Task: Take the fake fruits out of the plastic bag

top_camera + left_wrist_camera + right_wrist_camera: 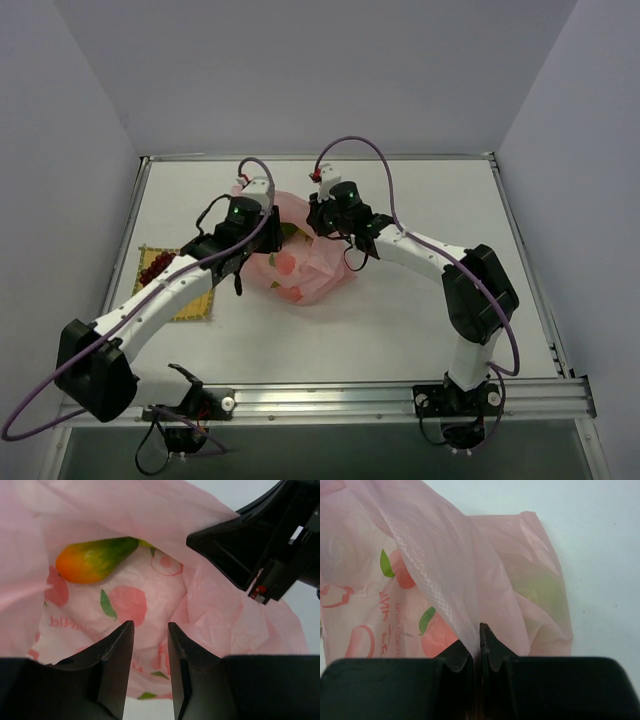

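Closest in the left wrist view, the left gripper (pixel 150 627) fills the bottom edge. Its jaws stand a narrow gap apart, with nothing caught between them. Just beyond them the pink plastic bag (pixel 210 615) gapes open. An orange-and-green fruit (pixel 95 560) lies inside it at the upper left, against the printed film. Farther off, at the upper right, part of the right gripper (pixel 250 545) stands at the bag's rim.

From the right wrist, the right gripper's jaws are closed, pinching a fold of the bag. Past the fold a yellow-green fruit (pixel 545 592) shows dimly through the film at centre right. Behind it lies the pale surface (pixel 600 540).

From above, the bag sits mid-frame between both grippers. A yellow mat (pixel 190 300) lies at the left, partly under the left arm, with a dark-red cluster (pixel 155 267) on it.
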